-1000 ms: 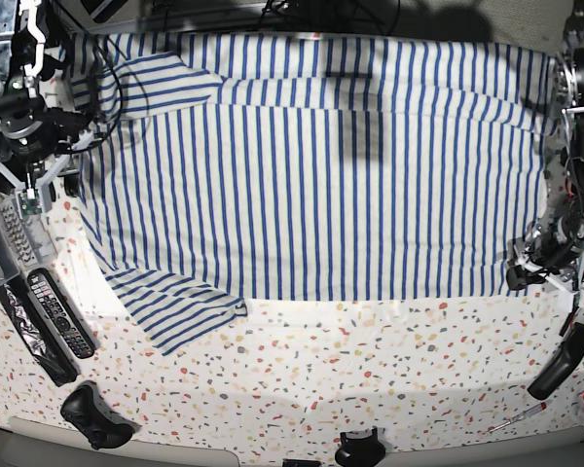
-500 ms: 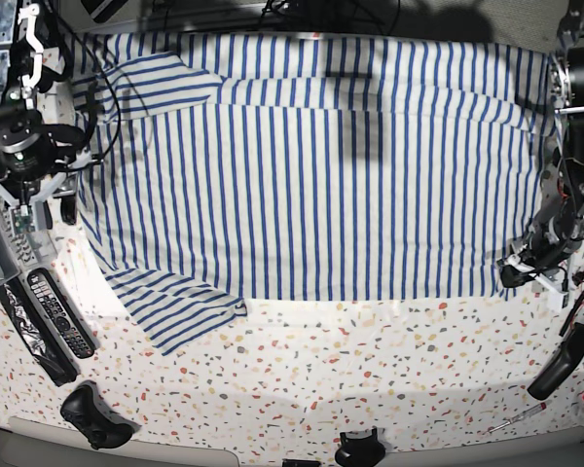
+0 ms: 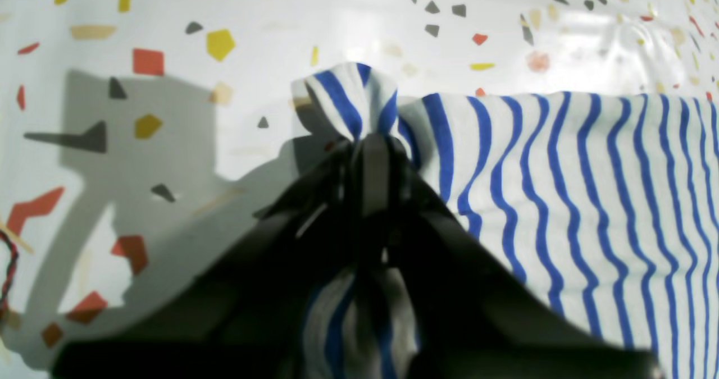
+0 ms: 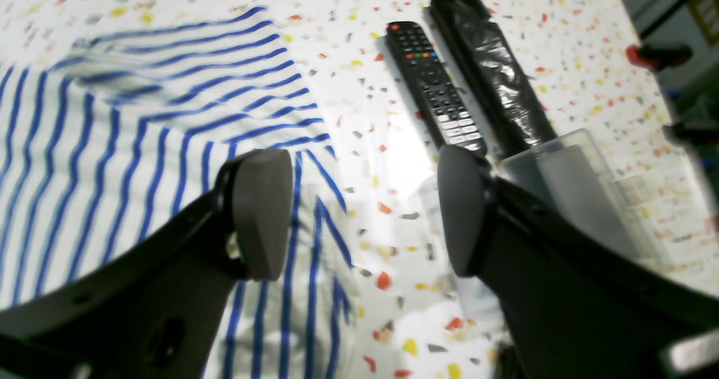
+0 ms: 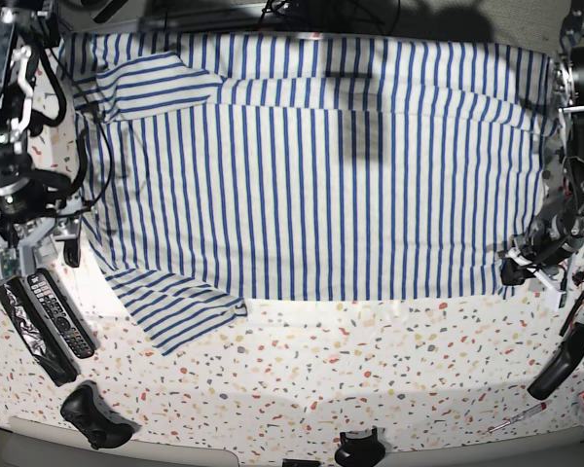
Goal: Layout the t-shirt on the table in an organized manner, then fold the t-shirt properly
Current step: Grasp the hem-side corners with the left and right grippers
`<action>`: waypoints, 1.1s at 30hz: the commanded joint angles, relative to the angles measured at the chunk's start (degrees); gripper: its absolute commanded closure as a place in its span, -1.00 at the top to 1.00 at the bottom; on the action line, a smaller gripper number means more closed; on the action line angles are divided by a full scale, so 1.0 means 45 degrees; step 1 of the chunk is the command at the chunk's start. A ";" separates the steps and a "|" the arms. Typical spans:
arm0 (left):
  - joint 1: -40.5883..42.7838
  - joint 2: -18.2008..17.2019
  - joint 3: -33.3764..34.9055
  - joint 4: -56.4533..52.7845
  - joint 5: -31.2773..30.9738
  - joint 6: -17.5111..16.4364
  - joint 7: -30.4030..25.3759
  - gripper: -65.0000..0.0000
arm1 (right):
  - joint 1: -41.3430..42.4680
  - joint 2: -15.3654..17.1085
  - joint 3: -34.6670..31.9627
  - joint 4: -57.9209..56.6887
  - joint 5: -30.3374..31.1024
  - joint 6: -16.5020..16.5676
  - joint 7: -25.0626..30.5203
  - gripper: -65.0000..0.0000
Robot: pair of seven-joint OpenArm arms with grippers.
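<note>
The striped t-shirt lies spread flat across the back half of the table. One sleeve sticks out at the front left, and the other is folded onto the body at the back left. My left gripper is shut on the shirt's front right hem corner. The left wrist view shows the jaws pinching bunched striped cloth just above the tabletop. My right gripper is open and empty at the shirt's left edge. In the right wrist view it hovers over that edge.
A TV remote, a black wrapped bar and a clear plastic bin lie left of the shirt. A black game controller, a black object and a black handle sit near the front edge.
My right gripper has moved toward the front along the shirt's left edge. My left gripper has just closed on the hem corner and has barely shifted.
</note>
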 commanded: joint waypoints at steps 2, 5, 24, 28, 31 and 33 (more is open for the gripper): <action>-0.0282 -0.0214 0.0000 0.0121 -0.0010 0.0000 -0.0053 -1.00 | 0.0991 0.0554 0.0112 -0.0588 0.1273 0.0850 -0.0622 0.20; -0.0282 -0.0214 0.0000 0.0121 -0.0010 0.0000 -0.0010 -1.00 | 0.2210 0.0971 0.0112 -0.1851 0.2890 0.1613 -0.2059 0.20; -0.0277 0.0180 0.0000 0.0121 -0.0010 0.0000 -0.0010 -1.00 | 0.9836 0.1370 -0.3876 -1.1982 0.4065 0.3575 -0.4124 0.20; -0.0277 0.0423 0.0000 0.0121 -0.0015 -0.0005 -0.0019 -1.00 | 1.0705 0.1137 -0.4750 -1.2915 0.3662 0.3293 -0.4012 0.20; -0.0277 0.0578 0.0000 0.0121 -0.0010 -0.0005 -0.0019 -1.00 | 1.1210 0.0729 -0.4828 -1.3843 0.2472 0.3177 -0.3687 0.20; -0.0277 0.0675 0.0000 0.0121 -0.0015 0.0000 -0.0019 -1.00 | 1.1472 0.0413 -0.4828 -1.4562 0.1666 0.3138 -0.3497 0.20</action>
